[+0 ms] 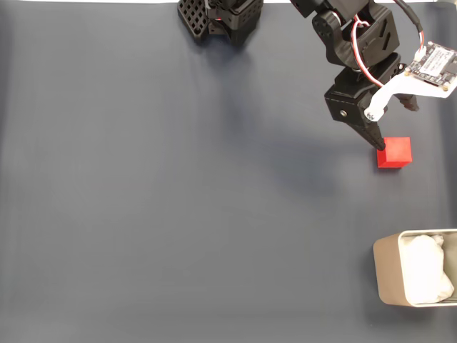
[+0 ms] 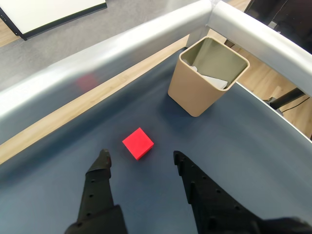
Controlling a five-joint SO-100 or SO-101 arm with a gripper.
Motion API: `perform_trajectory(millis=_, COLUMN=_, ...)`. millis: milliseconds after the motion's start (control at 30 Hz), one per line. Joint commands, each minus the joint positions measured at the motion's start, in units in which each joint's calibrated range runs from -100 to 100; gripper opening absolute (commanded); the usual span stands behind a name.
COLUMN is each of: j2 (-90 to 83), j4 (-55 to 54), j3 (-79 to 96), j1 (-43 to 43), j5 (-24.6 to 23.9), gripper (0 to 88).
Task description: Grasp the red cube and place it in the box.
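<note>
Facing corner-first: red cube

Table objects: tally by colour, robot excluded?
Red: 1, the red cube, on the mat ahead of the open fingers
Beige: 1, the box, with something white inside
Total: 2

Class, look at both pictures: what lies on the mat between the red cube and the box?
Nothing: between the red cube and the box there is bare dark mat, plain in the wrist view; the fixed view shows the same bare stretch.
</note>
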Motion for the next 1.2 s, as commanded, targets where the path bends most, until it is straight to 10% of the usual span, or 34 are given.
perform_trajectory(millis=0, j2=0.96, j4=-3.60, j3=-0.44, j1=-0.35, j5=0.68, gripper=31.9)
perform_trajectory(millis=1167, j2=20.72, j4=-4.50, j3=-14.85, j1=-1.49, j5=1.81, gripper=36.9)
